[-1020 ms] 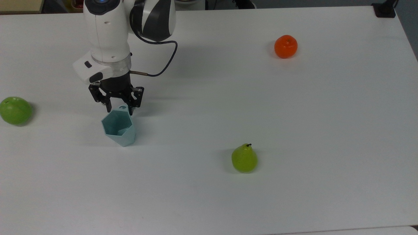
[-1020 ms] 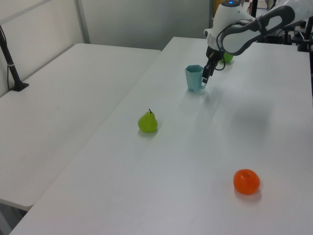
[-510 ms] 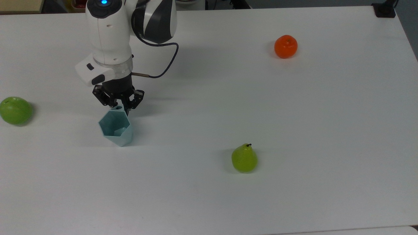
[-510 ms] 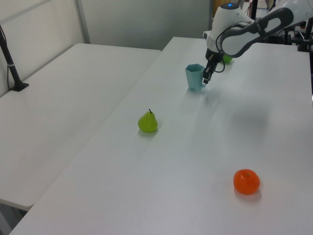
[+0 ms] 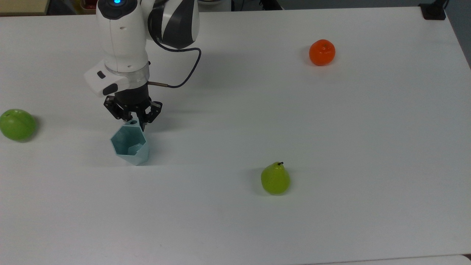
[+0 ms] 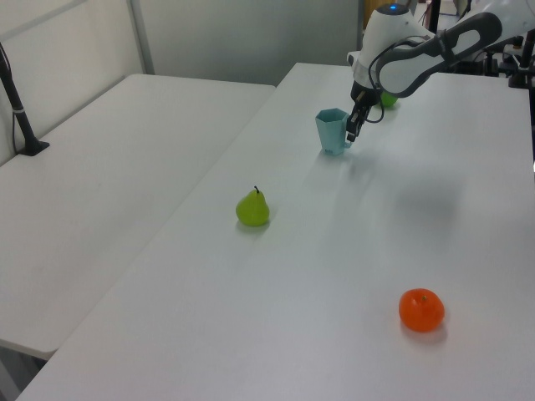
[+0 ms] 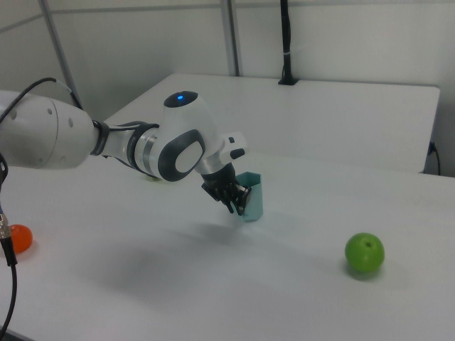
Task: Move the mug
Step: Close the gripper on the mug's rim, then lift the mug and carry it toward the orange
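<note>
On the white table (image 5: 331, 147), going left to right in the top view, a green apple (image 5: 17, 124) sits at the far left edge. Next comes the mug (image 5: 130, 143), near the top view's left, with the end effector (image 5: 133, 121) at its far rim. The fingers are closed together on the small handle tab, pinching the mug there. The tab probably gives the narrow fingers a flat part to clamp, easier than the angled walls. The mug looks tilted, its open mouth facing the camera, but it is not lifted; its base rests on the table. The mug is pale teal-blue and faceted, with a hexagonal rim, a tapering base and a round hole in the tab. Further right lie a green pear (image 5: 275, 179) and, well apart at the back, an orange (image 5: 322, 52).
</note>
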`<state>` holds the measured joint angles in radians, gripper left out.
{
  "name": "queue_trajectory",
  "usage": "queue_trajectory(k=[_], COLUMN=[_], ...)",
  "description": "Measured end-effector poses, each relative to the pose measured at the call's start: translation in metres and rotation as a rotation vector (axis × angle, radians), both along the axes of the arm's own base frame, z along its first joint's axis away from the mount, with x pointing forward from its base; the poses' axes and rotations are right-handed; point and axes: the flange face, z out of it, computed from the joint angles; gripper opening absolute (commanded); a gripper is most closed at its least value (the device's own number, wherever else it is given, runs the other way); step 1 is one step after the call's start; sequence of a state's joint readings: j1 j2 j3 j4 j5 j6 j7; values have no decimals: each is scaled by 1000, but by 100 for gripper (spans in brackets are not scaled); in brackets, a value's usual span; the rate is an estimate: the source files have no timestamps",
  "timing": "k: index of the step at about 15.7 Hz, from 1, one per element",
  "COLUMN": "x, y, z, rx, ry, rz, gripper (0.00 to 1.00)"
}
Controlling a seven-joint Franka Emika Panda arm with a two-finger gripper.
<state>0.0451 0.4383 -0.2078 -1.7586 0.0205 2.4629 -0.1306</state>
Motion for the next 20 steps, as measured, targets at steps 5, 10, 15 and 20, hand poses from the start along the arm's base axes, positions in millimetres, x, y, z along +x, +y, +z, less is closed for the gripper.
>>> queue_trajectory(k=[5,10,15,20], x=[0,-12,-55,-110], y=[0,1,6,11], z=[35,90,175,222], rx=[8,37,87,133], ry=[-55,-82,-24,46], rz=[-5,-14,-12,2], gripper=[0,0,0,0])
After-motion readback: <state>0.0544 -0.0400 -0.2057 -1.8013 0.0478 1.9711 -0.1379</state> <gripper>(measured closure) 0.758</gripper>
